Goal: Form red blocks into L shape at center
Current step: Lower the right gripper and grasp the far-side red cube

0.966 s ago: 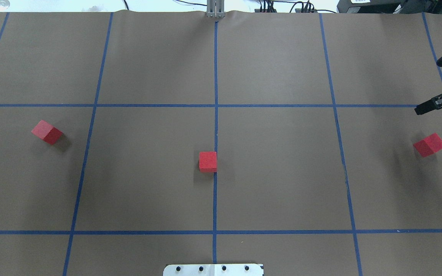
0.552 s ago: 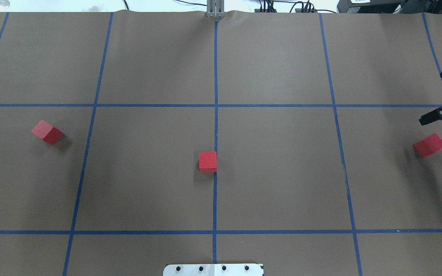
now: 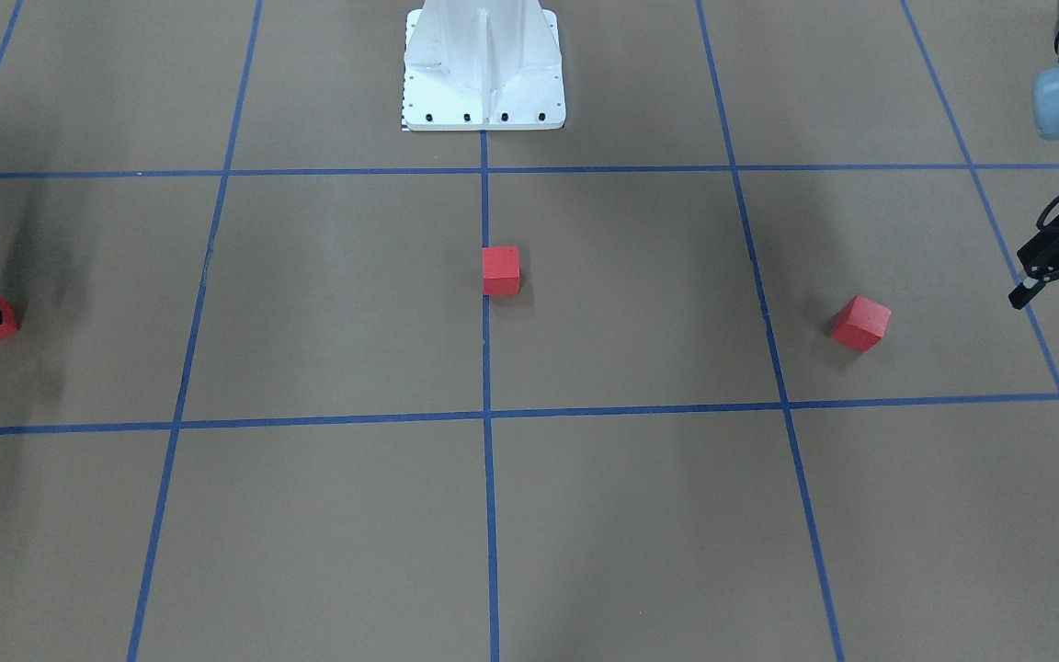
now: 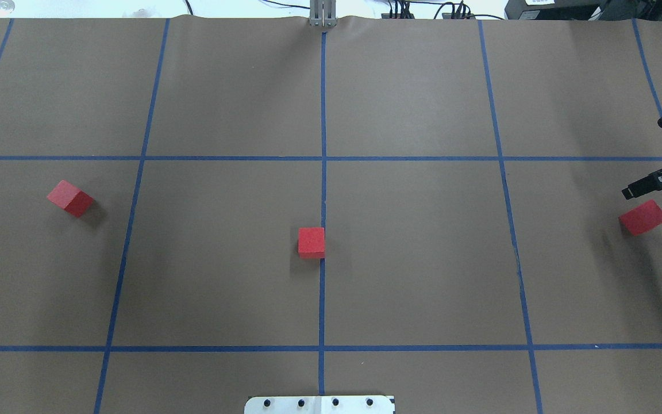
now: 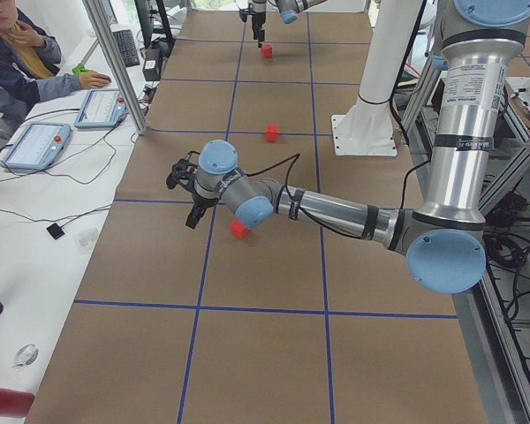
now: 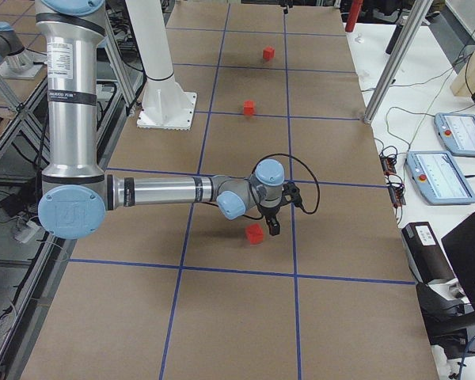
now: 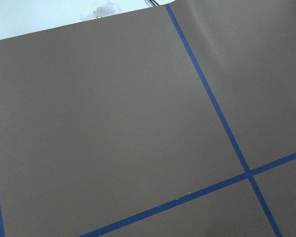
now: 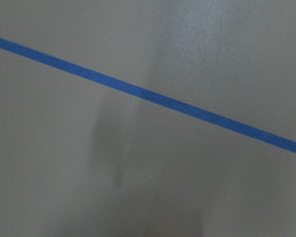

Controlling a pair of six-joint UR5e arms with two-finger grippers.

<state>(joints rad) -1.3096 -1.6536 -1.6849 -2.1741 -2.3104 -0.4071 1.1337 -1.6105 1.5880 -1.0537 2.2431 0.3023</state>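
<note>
The right pincer [image 4: 647,156], black and angular, hangs spread wide, gripping nothing, just on the far side of the right red block [image 4: 643,217], a matte cube lying askew. The left pincer [image 3: 1058,313] is spread and empty too, apart from the left red block [image 4: 70,198], likewise askew. The middle red block [image 4: 311,241] sits square against the center line [image 4: 322,190] of thin blue tape on the brown matte worktop [image 4: 423,259].
</note>
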